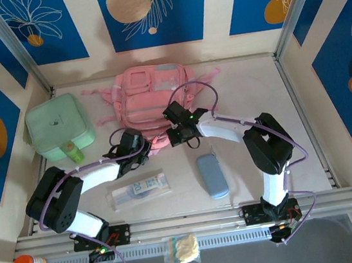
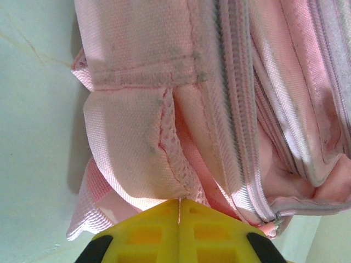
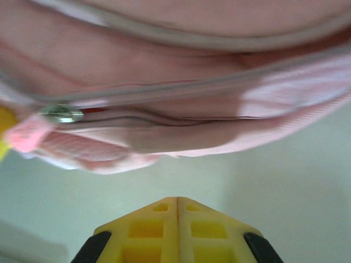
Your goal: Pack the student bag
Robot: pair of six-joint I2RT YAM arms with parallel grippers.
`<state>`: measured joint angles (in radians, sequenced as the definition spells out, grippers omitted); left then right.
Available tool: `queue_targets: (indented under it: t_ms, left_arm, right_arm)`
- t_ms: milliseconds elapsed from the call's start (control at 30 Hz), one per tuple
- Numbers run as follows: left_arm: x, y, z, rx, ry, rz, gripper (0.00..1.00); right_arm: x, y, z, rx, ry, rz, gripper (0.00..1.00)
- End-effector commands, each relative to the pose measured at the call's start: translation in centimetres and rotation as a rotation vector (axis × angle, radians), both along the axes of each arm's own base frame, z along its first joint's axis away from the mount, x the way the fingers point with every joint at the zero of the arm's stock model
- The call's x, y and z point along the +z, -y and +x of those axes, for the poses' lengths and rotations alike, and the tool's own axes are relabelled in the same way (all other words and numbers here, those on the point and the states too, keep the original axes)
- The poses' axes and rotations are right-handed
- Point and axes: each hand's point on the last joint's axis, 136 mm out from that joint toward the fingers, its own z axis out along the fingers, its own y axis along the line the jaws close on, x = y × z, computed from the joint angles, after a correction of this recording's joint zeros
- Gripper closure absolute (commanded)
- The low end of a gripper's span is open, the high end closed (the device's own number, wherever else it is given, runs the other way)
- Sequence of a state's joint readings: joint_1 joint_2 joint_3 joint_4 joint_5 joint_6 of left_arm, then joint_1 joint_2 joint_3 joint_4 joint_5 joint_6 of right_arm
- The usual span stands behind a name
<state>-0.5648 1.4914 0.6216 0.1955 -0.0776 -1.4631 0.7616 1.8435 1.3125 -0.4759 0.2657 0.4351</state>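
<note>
Pink backpack [image 1: 151,92] meets my left gripper [image 2: 179,204], closed; pushing on like this could slide it away.

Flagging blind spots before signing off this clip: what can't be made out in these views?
Top view: near edge of the student bag, hidden under the left arm and right arm.
Left wrist view: whether the left gripper pinches fabric; its shut jaws cover the contact.
Right wrist view: the zip pull, blurred, too close.
Top view: print on the clear pouch, too small.
</note>
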Motion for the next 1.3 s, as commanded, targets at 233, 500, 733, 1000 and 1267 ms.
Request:
queue_targets:
  t_ms: [233,500,733,1000,1267]
  left_arm:
    - [2.0,1.2,-0.2,-0.072,0.043,-0.061,0.85]
    - [3.9,-5.6,-1.8,-0.033,0.067,0.133,0.7]
    - [3.5,-7.5,0.4,-0.035,0.074,0.095,0.68]
    - [2.1,-5.8,2.2,-0.062,0.071,0.016,0.68]
    - [0.5,-5.6,2.0,-0.051,0.038,-0.002,0.69]
  right_arm:
    - [2.5,-3.3,0.0,-0.249,-0.148,0.127,0.69]
    - [2.4,-3.1,-0.1,-0.423,-0.171,0.023,0.62]
    - [2.7,-4.0,0.2,-0.513,-0.112,-0.063,0.59]
    - [1.9,-5.4,0.5,-0.566,-0.101,-0.12,0.56]
    - [0.9,-6.5,1.9,-0.569,-0.081,-0.124,0.58]
